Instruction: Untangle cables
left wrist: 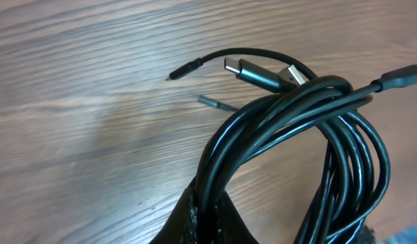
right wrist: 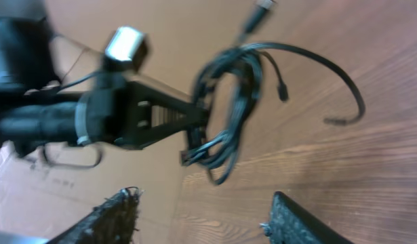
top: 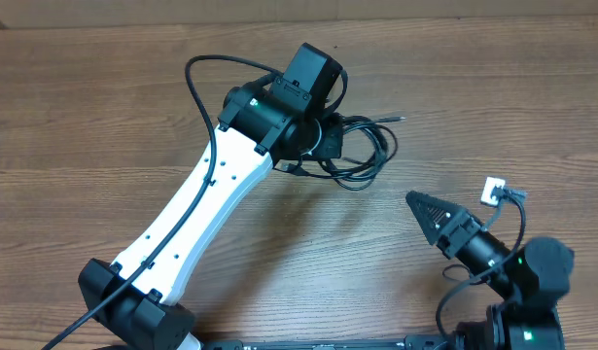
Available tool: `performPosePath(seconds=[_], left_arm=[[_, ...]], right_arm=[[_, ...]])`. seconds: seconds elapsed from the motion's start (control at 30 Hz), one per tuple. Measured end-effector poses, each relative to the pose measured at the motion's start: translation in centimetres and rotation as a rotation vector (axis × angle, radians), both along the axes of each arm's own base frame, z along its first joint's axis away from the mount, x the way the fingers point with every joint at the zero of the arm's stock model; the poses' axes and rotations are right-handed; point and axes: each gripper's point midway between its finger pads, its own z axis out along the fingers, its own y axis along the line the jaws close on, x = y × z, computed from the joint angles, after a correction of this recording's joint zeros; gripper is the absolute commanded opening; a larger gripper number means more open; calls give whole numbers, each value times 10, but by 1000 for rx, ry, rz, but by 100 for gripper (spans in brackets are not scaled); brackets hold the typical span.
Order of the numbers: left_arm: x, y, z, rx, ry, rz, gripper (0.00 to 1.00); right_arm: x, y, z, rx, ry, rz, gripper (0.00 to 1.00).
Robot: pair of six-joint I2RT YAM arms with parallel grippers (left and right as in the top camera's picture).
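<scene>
Several thin glossy black cables [left wrist: 276,112], looped together, silver-tipped plug ends [left wrist: 252,73] showing

Black cables [left wrist: 276,112] held above a brown wood-grain tabletop [top: 85,117].
Cables glossy black, one plug tip [left wrist: 233,66] silver-grey; tabletop light brown with darker streaky grain; left arm [top: 206,204] white with black joints; right arm [top: 493,255] all black, small green light [top: 520,259], white tag [top: 493,190] just beyond it.
</scene>
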Motion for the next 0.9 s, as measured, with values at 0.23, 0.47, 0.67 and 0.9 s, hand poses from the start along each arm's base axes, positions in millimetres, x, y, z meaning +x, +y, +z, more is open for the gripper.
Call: performPosePath(seconds=[0.23,0.47,0.67,0.9], left_arm=[[-15,-24,4,-31,-15,-119,4],[-23,-35,5,-34,-29,-177,4],[-22,-34,5,-24,-40,-187,4],[-12,-24,3,35,-84,-151,64]], right_arm=[[21,9,-11,18,55,32,51],[29,25,-26,34,117,103,16],[35,30,-25,58,112,138,4],[32,37,-11,65,45,193,4]])
